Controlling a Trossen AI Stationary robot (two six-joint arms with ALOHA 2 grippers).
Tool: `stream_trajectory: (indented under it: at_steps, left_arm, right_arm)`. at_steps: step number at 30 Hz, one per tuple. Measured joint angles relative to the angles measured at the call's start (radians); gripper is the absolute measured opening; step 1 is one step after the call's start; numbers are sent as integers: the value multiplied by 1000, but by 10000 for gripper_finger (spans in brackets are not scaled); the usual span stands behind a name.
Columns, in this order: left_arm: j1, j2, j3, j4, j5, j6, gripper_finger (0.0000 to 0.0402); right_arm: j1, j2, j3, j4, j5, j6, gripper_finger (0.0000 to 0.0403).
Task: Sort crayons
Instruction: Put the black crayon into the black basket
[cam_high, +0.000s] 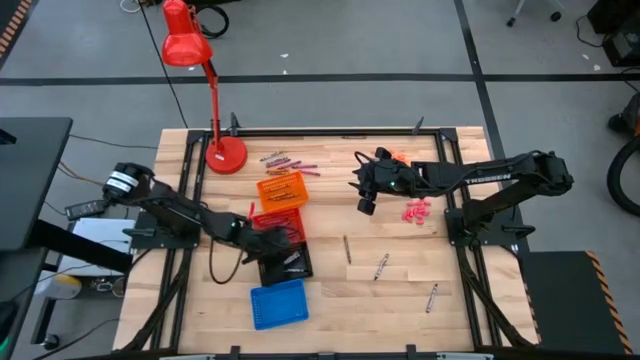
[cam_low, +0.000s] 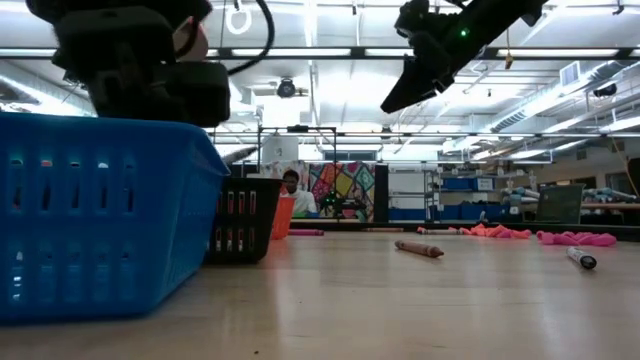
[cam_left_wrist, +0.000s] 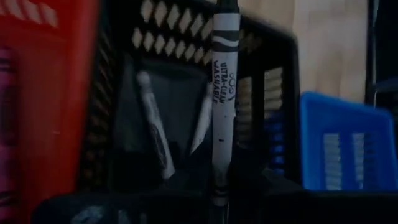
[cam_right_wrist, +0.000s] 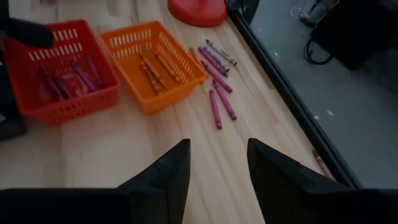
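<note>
My left gripper (cam_high: 266, 244) is over the black tray (cam_high: 287, 263), shut on a grey-white crayon (cam_left_wrist: 224, 87). Two grey-white crayons (cam_left_wrist: 152, 124) lie inside that tray. My right gripper (cam_right_wrist: 217, 163) hangs open and empty above the table (cam_high: 365, 195), right of the orange tray (cam_right_wrist: 152, 62). The orange tray holds orange crayons and the red tray (cam_right_wrist: 59, 71) maroon ones. Loose maroon crayons (cam_right_wrist: 217, 93) lie beside the orange tray. One maroon crayon (cam_high: 347, 250) and two grey-white crayons (cam_high: 381, 265) lie on the open table. My left gripper pinches the grey-white crayon between its two fingers by one end (cam_left_wrist: 219, 180). The fingers come slanting down from the table's left. The rest of the crayon sticks out past the fingertips, in line with them, low over the black tray.
A blue tray (cam_high: 278, 303) stands near the front edge, next to the black one. A red desk lamp (cam_high: 225, 152) stands at the far left. A heap of pink pieces (cam_high: 417, 210) lies at the right. A person shows in the room behind the table.
</note>
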Motion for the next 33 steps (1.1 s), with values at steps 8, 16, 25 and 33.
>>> stream_trajectory:
  at_steps: [8, 16, 25, 33]
  left_arm:
    - [-21, 64, 78, -120, 24, 54, 48]
    - [-14, 56, 98, -165, -19, 76, 69]
    - [-20, 57, 253, -359, -12, 185, 105]
    - [-44, 56, 355, -373, -211, 527, 104]
  right_arm:
    - [25, -26, 0, -65, -34, 30, 162]
    - [59, -44, 1, -99, -44, 49, 162]
    - [117, -62, 1, -139, -99, 125, 162]
    - [197, 99, 6, -57, -99, 204, 162]
